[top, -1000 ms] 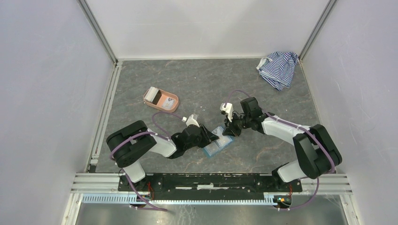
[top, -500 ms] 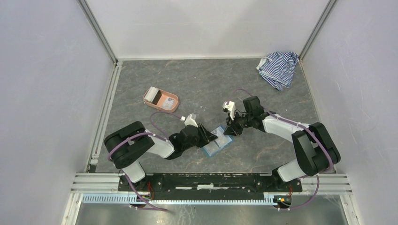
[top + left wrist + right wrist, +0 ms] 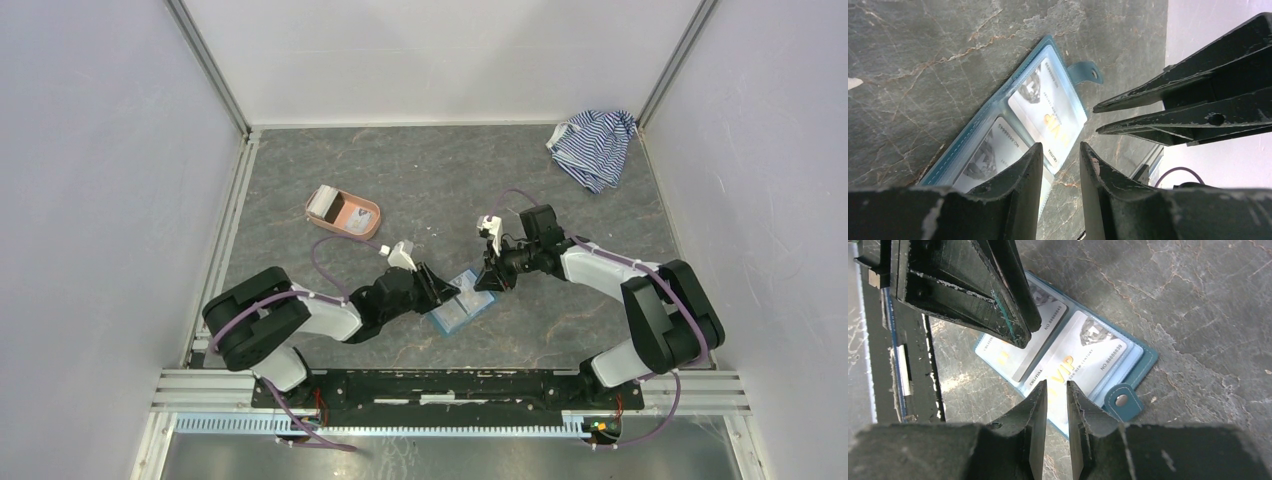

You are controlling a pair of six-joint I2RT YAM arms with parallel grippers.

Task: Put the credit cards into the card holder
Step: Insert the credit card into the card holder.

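Frankly, my left claw [image 3: 1061, 150] and right claw [image 3: 1056, 387] hang slightly parted and empty over the wallet [image 3: 460, 305] open on the table [image 3: 400, 170], so a tip could snag and drag its cards [image 3: 1083, 357] out.

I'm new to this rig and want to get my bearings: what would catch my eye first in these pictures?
The teal card holder lies open flat at mid-table, two VIP credit cards in its clear sleeves. The left end effector and right end effector hang close over it, jaws slightly apart, empty. A salmon tray sits back-left, a striped cloth in the far-right corner.
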